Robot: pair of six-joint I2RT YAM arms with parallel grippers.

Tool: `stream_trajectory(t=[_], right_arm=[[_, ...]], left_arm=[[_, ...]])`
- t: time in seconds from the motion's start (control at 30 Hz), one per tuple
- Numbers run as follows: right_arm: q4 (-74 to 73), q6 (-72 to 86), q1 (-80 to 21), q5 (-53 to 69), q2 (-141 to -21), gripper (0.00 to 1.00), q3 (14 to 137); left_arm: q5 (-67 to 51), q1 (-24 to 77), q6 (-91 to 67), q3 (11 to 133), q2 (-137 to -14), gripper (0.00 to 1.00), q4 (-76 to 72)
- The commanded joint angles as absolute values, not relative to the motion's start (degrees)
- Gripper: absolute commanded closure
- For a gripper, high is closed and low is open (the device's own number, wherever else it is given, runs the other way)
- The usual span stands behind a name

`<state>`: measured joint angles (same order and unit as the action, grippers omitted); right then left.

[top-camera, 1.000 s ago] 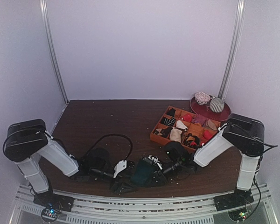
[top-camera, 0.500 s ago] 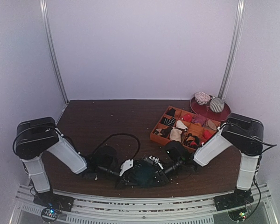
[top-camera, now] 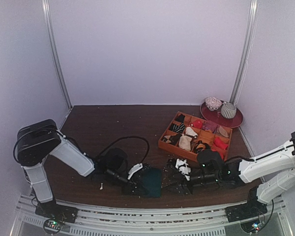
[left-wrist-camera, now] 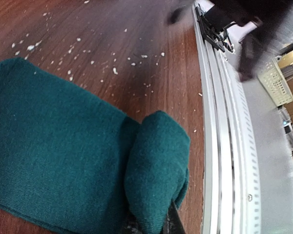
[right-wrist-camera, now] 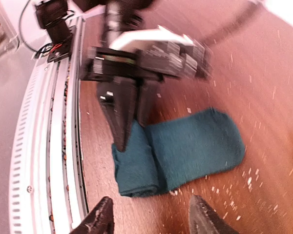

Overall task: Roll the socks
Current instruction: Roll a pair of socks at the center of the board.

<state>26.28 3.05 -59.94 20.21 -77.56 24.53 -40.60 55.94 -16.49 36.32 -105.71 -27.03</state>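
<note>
The socks (top-camera: 151, 182) lie as a dark teal strip near the table's front edge, one end folded over into a thick roll (left-wrist-camera: 156, 170). My left gripper (left-wrist-camera: 151, 222) is shut on that rolled end, a fingertip on each side of it, also seen as the left gripper (top-camera: 139, 185) from above. The right wrist view shows the same socks (right-wrist-camera: 185, 146) with the left arm's dark fingers (right-wrist-camera: 123, 114) pinching the fold. My right gripper (right-wrist-camera: 151, 217) stands open a short way from the socks with nothing between its fingers; from above this right gripper (top-camera: 177, 178) sits just right of them.
An orange tray (top-camera: 174, 150) of rolled socks stands at the right rear, with a red plate (top-camera: 236, 121) bearing a bowl and a cup behind it. A black cable (top-camera: 130, 142) loops over the left arm. The metal rail (left-wrist-camera: 224, 146) runs along the near table edge. White crumbs dot the wood.
The left gripper moved right and closed on the socks' folded end. The right gripper let go, opened and drew back to the right, its arm swinging low.
</note>
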Motion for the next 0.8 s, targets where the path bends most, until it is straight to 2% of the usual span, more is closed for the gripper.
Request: stream_trajectory(t=[0.0,0.27,0.5,0.7,0.73,0.77], right_arm=[[26.7,-13.5,-64.4,6.9,-75.4,0.45,24.7],[25.7,-18.9,-71.6,2.1,-89.1,0.45,32.0],[27.3,-17.1,-74.5,2.4,-92.9,0.45,33.8],[26.6,-15.1,-75.8,-3.1,-98.1,0.45,35.8],[25.9,-15.0,-75.8,-3.4,-98.8,0.48,36.3],[24.8,-14.9,-75.8,-3.3,-99.8,0.56,37.1]], left_arm=[[-41.2,53.8,-20.0,36.2,-109.9,1.0,-12.4],[-42.6,53.5,-20.6,37.8,-113.6,1.0,-11.8],[-41.9,53.1,-19.9,38.0,-114.2,1.0,-10.9],[-42.7,53.0,-19.5,38.5,-114.8,1.0,-10.6],[-42.9,53.0,-19.3,38.5,-114.8,1.0,-10.6],[-43.1,53.0,-18.8,38.4,-114.6,1.0,-10.7]])
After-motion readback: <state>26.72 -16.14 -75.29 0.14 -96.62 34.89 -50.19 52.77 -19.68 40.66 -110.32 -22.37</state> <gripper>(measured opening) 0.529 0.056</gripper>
